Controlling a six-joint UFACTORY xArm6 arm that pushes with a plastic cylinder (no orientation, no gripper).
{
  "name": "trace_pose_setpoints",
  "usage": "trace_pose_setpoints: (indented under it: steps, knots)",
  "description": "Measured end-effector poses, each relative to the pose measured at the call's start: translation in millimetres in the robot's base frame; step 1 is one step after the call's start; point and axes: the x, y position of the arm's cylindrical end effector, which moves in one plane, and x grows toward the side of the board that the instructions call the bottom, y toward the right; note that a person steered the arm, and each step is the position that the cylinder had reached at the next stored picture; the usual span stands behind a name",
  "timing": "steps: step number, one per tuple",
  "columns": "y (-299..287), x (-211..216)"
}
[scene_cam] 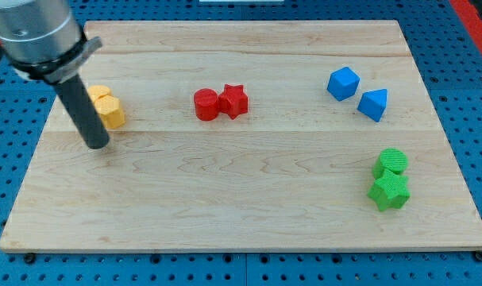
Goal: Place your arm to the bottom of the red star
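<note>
We carry no claw here, so there is no state of one to tell; our arm ends in a dark rod, and my tip (pixel 96 145) rests on the counter (pixel 225 199) at the left side. Just right of the rod sit two yellow blocks (pixel 106 106), touching each other, their shapes unclear. The red star (pixel 233 101) lies well to the right of my tip and farther back, touching a red cylinder (pixel 206 104) on its left. At the far right stand a blue cube (pixel 343 83) and a blue wedge-like block (pixel 373 104). Near right, a green cylinder (pixel 391 161) touches a green star (pixel 389 191).
</note>
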Motion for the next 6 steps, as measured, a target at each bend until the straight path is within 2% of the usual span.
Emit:
trace_pose_setpoints:
  steps: [3, 6]
  knots:
    - [165, 0]
    - [203, 8]
